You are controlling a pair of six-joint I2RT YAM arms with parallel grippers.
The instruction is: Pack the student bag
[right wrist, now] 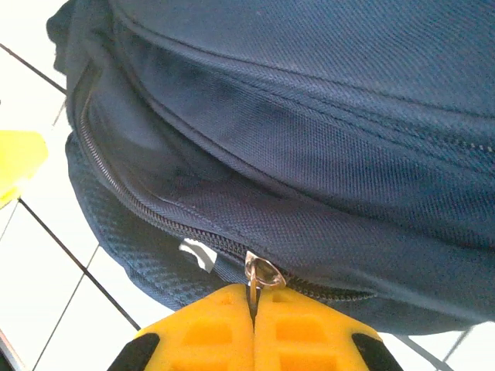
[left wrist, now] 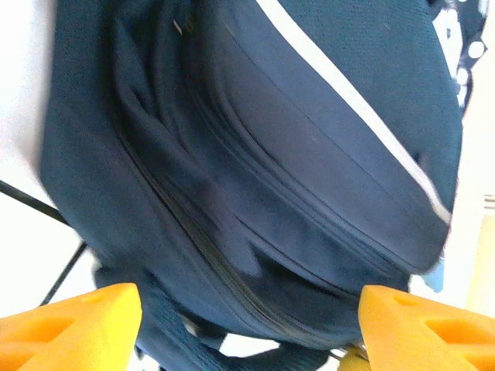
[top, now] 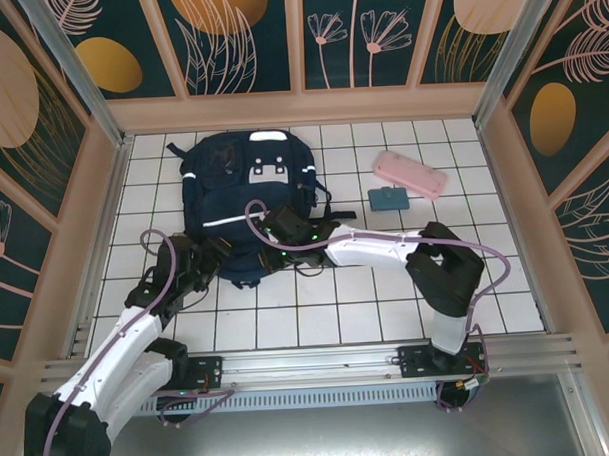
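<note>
The student bag (top: 245, 180) is a dark navy backpack with thin white stripes, lying flat on the white tiled table. My right gripper (top: 276, 230) is at the bag's near edge. In the right wrist view its yellow fingers (right wrist: 224, 325) are shut on the metal zipper pull (right wrist: 263, 273) of the bag's zip (right wrist: 124, 189). My left gripper (top: 211, 253) is at the bag's near left corner. Its yellow fingers (left wrist: 69, 325) stand wide apart and open, close in front of the bag (left wrist: 271, 154), gripping nothing.
A pink pencil case (top: 410, 174) and a small teal item (top: 388, 198) lie on the tiles right of the bag. Wooden-framed patterned walls (top: 300, 103) enclose the table on three sides. The right arm's forearm (top: 375, 248) stretches across the middle.
</note>
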